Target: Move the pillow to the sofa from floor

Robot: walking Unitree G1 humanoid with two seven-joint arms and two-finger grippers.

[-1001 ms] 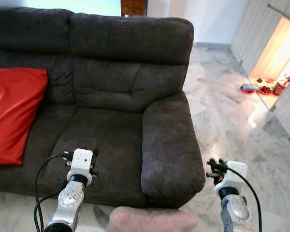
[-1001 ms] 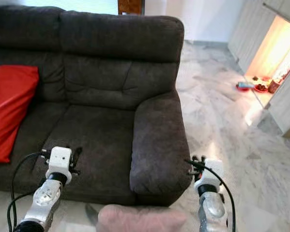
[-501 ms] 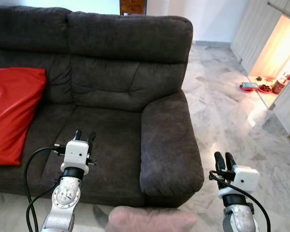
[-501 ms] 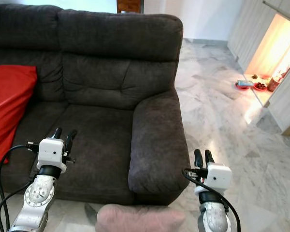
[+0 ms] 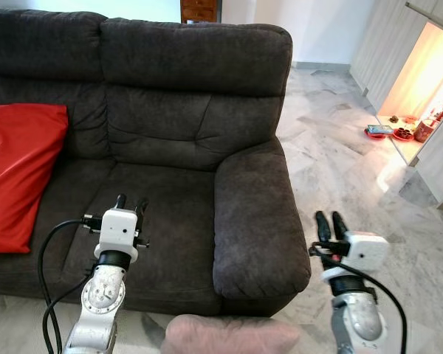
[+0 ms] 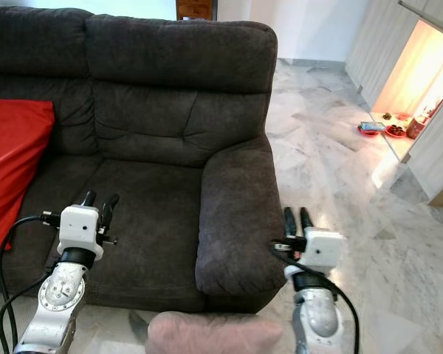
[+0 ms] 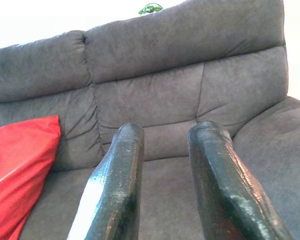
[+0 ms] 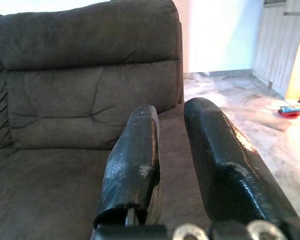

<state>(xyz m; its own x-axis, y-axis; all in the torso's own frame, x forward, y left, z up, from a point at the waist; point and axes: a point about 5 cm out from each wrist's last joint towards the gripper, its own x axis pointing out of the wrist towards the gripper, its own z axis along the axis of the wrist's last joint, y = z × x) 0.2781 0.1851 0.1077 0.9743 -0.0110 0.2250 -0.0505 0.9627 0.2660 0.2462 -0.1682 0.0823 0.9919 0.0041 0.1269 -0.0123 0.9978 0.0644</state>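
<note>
i saw the pillow (image 5: 232, 335), a pinkish cushion, lying on the floor (image 5: 340, 169) at the bottom edge of the head view, just in front of the dark sofa (image 5: 192, 140) and between my two arms. my left gripper (image 5: 130, 204) hovered over the seat with its fingers spread and empty. my right gripper (image 5: 327, 223) hung beside the armrest, fingers likewise apart and holding nothing; a red cushion (image 5: 18, 169) leaned on the sofa's left side.

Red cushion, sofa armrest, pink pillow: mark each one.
red cushion (image 5: 18, 173), left eye view, middle of its face
sofa armrest (image 5: 257, 214), left eye view, top surface
pink pillow (image 5: 232, 335), left eye view, upper visible part
</note>
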